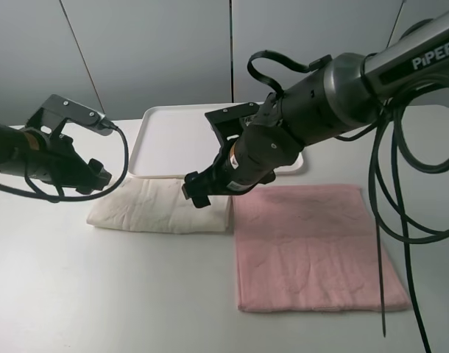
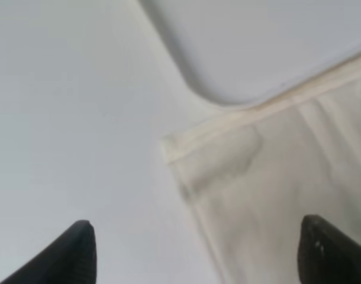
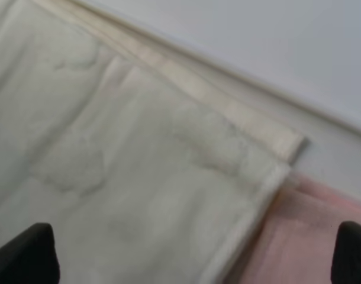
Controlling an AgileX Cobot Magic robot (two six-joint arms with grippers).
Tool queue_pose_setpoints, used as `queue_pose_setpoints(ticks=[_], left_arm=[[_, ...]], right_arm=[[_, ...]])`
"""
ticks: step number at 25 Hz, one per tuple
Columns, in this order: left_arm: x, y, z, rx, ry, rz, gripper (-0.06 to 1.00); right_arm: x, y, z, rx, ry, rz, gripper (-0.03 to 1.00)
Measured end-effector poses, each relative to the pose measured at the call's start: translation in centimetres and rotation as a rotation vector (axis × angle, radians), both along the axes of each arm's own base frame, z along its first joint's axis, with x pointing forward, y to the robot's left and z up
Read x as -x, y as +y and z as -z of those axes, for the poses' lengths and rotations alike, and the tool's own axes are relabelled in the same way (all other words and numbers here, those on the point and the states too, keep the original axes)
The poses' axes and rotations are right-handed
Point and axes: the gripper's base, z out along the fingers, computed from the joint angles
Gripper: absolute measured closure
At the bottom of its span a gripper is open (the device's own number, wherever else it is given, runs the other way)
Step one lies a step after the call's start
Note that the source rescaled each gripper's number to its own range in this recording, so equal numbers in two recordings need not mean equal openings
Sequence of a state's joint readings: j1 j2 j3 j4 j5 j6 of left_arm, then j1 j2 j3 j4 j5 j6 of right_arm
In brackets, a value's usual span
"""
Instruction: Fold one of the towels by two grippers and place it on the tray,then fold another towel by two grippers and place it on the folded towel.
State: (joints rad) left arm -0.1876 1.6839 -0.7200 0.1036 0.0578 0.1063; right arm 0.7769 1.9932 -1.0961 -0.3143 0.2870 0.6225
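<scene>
Exterior high view: the folded cream towel (image 1: 162,206) lies on the surface (image 1: 55,294) just beside the tray (image 1: 173,143), pink towel (image 1: 313,250) flat alongside. Left wrist view: left fingers (image 2: 79,251) stand spread above the cream towel's corner, holding nothing. Right wrist view: right fingers (image 3: 26,254) gape likewise over its other corner, beside the pink edge.

Cream towel (image 1: 147,206) lies folded beside spread pink towel (image 1: 313,246), near white tray (image 1: 173,140).

White lettering "PiPER" stands on the right arm (image 1: 401,62), near its upper link. No other text is legible.
</scene>
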Motion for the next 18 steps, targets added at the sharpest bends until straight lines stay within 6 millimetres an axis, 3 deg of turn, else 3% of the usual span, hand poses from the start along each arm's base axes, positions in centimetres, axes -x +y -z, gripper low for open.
queue_pose_setpoints(ticks=[7, 18], left_arm=[[-3.4, 0.4, 1.6, 0.045, 0.296, -0.167, 0.0], [-4.1, 0.1, 4.0, 0.043, 0.456, -0.254, -0.01]], right_arm=[[-0.8, 0.8, -1.8, 0.042, 0.035, -0.006, -0.03], [-1.1, 2.0, -3.5, -0.005, 0.108, -0.077, -0.03]])
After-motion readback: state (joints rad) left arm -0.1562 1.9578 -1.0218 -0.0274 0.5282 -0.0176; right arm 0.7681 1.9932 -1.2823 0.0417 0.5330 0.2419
